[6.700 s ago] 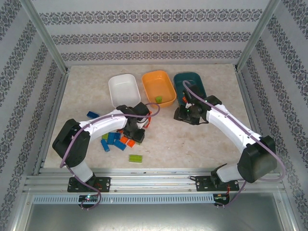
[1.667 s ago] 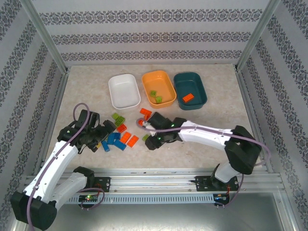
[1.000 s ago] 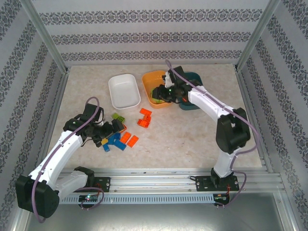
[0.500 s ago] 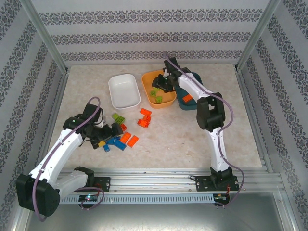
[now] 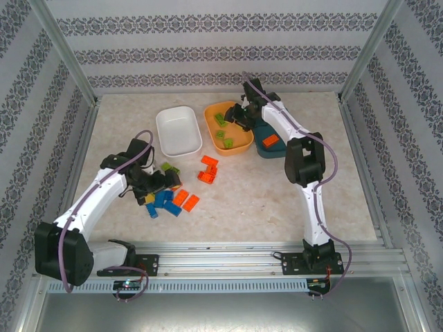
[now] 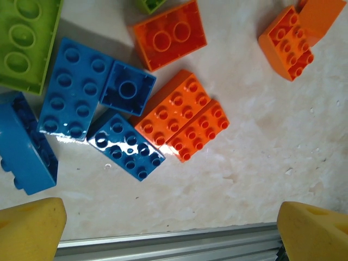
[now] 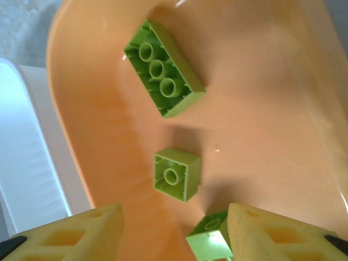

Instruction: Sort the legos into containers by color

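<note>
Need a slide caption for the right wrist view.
Right gripper open over the orange dish, three lime green legos inside; white dish alongside.

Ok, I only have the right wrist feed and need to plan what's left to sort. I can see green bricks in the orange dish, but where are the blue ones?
Observer: The blue bricks are lying on the table, right under the open left claw.
Operator: Is anything in the teal dish yet?
Observer: Yes, one orange brick lies in the teal dish.
</note>
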`<action>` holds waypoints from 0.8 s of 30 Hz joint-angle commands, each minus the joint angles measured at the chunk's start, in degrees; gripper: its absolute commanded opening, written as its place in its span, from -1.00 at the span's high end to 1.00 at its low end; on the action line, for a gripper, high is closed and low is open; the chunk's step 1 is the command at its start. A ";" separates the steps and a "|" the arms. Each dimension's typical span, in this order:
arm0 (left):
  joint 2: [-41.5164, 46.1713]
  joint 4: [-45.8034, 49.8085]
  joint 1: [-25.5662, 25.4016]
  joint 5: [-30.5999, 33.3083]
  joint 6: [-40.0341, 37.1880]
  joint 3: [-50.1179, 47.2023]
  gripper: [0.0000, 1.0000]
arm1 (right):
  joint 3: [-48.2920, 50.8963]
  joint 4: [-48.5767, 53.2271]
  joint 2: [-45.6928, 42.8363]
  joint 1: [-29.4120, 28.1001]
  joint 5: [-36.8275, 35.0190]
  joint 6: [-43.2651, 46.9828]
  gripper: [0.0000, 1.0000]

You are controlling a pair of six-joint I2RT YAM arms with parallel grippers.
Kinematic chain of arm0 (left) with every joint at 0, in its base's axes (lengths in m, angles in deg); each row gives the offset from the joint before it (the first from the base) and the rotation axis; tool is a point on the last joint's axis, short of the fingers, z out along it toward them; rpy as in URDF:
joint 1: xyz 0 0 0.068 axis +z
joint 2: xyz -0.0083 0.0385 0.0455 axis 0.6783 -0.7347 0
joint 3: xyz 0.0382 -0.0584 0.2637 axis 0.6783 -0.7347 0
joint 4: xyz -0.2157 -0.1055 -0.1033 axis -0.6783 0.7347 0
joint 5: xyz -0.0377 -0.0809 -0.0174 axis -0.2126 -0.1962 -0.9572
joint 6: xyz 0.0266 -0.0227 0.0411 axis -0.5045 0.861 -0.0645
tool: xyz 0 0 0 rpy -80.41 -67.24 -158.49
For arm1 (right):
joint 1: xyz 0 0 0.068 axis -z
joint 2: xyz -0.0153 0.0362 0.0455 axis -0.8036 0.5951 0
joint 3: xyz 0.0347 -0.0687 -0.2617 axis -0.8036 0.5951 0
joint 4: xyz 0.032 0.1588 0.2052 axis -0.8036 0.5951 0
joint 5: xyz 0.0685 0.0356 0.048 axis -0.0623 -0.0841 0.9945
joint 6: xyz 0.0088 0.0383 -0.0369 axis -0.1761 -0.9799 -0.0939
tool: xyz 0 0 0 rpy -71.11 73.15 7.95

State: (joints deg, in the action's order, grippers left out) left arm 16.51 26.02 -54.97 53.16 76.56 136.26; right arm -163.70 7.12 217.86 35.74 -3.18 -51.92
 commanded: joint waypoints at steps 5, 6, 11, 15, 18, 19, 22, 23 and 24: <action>-1.73 -2.71 0.71 0.44 0.06 1.87 -1.00 | 8.89 0.33 -10.63 -0.77 0.81 3.94 -0.20; -1.80 -3.00 0.57 0.56 0.31 1.59 -1.00 | 9.99 0.82 -11.90 -1.12 0.48 4.81 -0.23; -3.31 -4.58 -1.11 2.13 0.80 0.52 -1.00 | 19.31 3.09 -20.28 -4.43 -0.88 8.85 -0.33; -5.58 -5.38 -3.11 4.50 -0.11 0.93 -1.00 | 29.61 1.24 -26.14 -8.51 1.40 8.64 -0.35; -8.54 -5.16 -6.36 7.08 -2.62 3.01 -0.87 | 37.89 -1.80 -29.90 -10.29 3.07 6.19 -0.37; -10.05 -4.62 -7.92 8.48 -4.34 4.41 -0.80 | 41.05 -3.83 -31.32 -10.33 3.63 4.92 -0.38; -16.16 -2.06 -11.85 12.58 -9.06 9.98 -0.67 | 47.92 -7.07 -35.20 -9.57 4.05 2.93 -0.37; -18.23 -1.55 -12.74 13.73 -10.29 12.05 -0.67 | 49.30 -7.05 -36.42 -9.39 3.85 3.24 -0.38; -20.07 -1.56 -13.26 14.17 -11.07 13.59 -0.67 | 50.18 -6.56 -37.57 -9.16 3.34 3.65 -0.37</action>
State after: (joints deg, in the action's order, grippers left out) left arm -0.12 22.78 -66.31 62.45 71.20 145.64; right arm -115.72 3.02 184.77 25.47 0.03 -47.13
